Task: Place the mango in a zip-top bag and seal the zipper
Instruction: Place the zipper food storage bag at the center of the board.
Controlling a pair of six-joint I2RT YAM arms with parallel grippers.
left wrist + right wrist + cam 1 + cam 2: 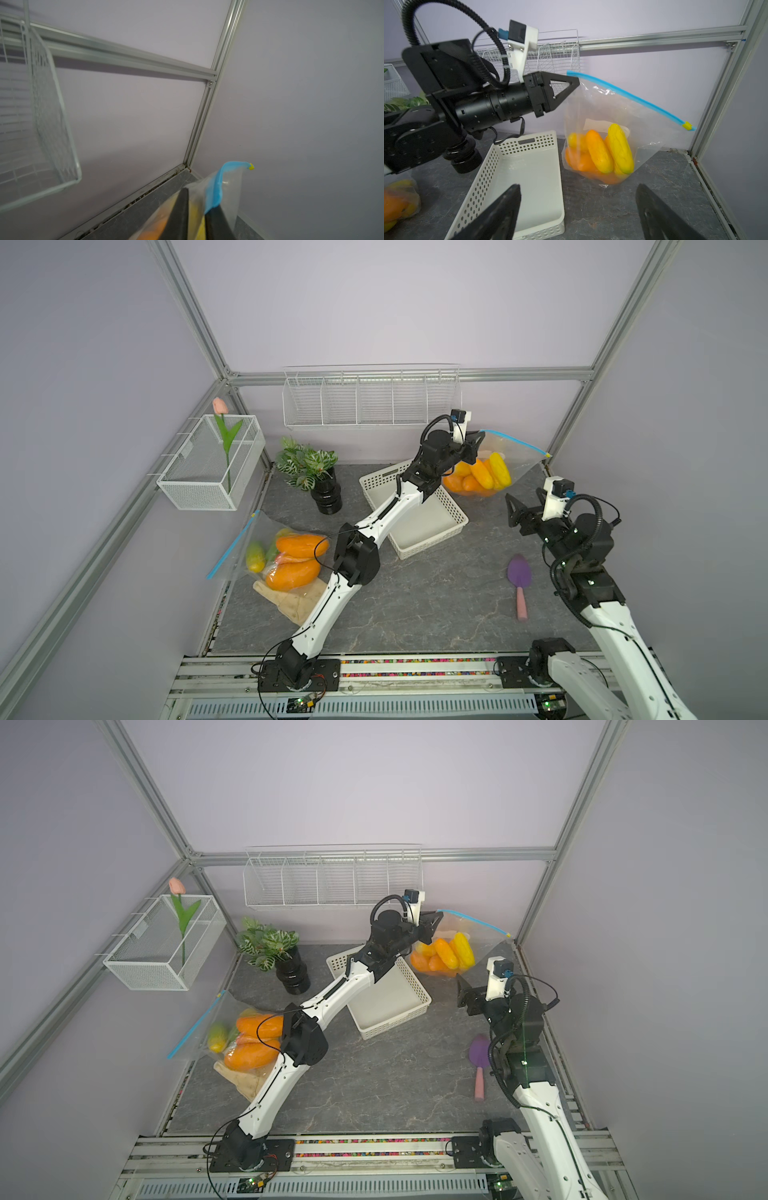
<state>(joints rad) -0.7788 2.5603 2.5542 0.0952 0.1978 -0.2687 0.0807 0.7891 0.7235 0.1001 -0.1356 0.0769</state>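
The mangoes (620,147), yellow and orange, sit heaped in the bottom of a clear zip-top bag (602,108). The bag hangs from the left gripper over the far right corner of the table, just beside the white perforated basket (527,143). Its blue zipper (633,97) slopes down to a yellow slider (687,125) near the corner post.

The right wrist view shows the fruit plainly. The left wrist view catches only slivers of it, yet it alone shows the gap in the left gripper (197,199). Its jaws stand a little apart, and the zipper's end lies between them against one finger (216,222).

The right gripper (578,187) is spread wide and holds nothing, well apart from the bag and facing it.

Both top views add a second filled bag (266,539) at the left and a purple trowel (519,572).
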